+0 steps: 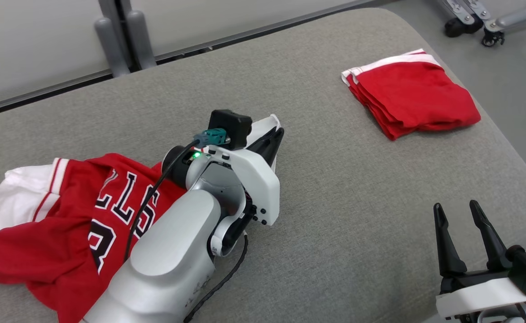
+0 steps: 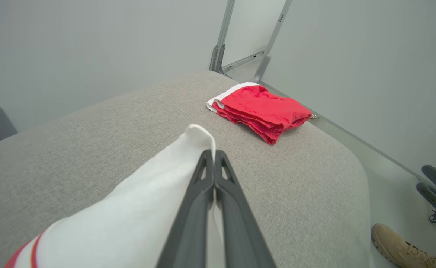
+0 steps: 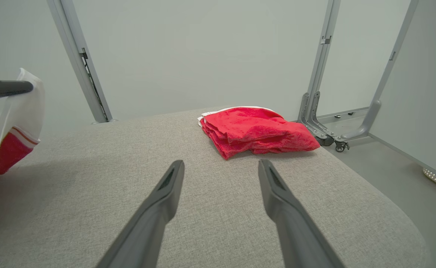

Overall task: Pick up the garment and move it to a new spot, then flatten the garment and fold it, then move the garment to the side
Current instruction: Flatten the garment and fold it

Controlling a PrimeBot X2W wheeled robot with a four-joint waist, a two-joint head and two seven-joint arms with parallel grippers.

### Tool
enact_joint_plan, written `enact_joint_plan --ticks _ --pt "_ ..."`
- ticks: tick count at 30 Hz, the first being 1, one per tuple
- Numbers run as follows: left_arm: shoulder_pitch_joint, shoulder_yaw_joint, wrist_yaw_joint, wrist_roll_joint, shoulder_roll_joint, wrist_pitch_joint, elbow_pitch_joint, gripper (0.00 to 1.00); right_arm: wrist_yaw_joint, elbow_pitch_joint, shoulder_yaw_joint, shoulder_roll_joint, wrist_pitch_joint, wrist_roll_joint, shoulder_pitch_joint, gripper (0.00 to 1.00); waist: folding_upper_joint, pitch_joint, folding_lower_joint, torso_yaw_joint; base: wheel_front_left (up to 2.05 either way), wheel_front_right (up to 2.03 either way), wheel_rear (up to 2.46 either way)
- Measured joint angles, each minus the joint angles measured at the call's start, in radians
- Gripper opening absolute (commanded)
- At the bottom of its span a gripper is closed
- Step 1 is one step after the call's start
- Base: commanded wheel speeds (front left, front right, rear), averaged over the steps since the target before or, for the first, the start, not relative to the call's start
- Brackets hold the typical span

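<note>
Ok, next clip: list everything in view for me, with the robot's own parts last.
jersey: one, red with white sleeves and black lettering, crumpled at the near left of the padded surface, one white sleeve lifted
folded garment: one, red with white trim, far right of the surface
padded surface: one, grey, under both garments
frame legs: at least two, grey metal, on the floor beyond the surface
shoe: one, tan, on a person's foot, on the floor off the surface's corner
left gripper: one, dark fingers, shut on the jersey's white sleeve
right gripper: one, dark fingers, open and holding nothing, over the surface at the near right
</note>
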Motion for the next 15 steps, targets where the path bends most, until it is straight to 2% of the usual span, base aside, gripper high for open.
enact_joint_plan --ticks 3,10,15 --pt "-0.056 -0.071 -0.004 -0.038 0.001 -0.016 0.02 0.0 0.0 0.008 0.007 0.0 0.0 0.017 -0.008 1.0 0.0 0.02 0.0 -0.036 0.0 0.0 0.0" --pt "-0.133 -0.242 0.029 -0.16 -0.002 -0.101 0.069 0.0 0.0 0.022 0.027 -0.001 0.0 0.055 -0.018 1.0 0.0 0.066 0.0 -0.12 0.0 0.0 0.0" --pt "-0.18 -0.32 0.035 -0.273 -0.003 -0.194 0.076 0.0 0.0 0.025 0.02 0.0 0.0 0.061 -0.018 1.0 0.0 0.09 0.0 -0.142 0.0 0.0 0.0"
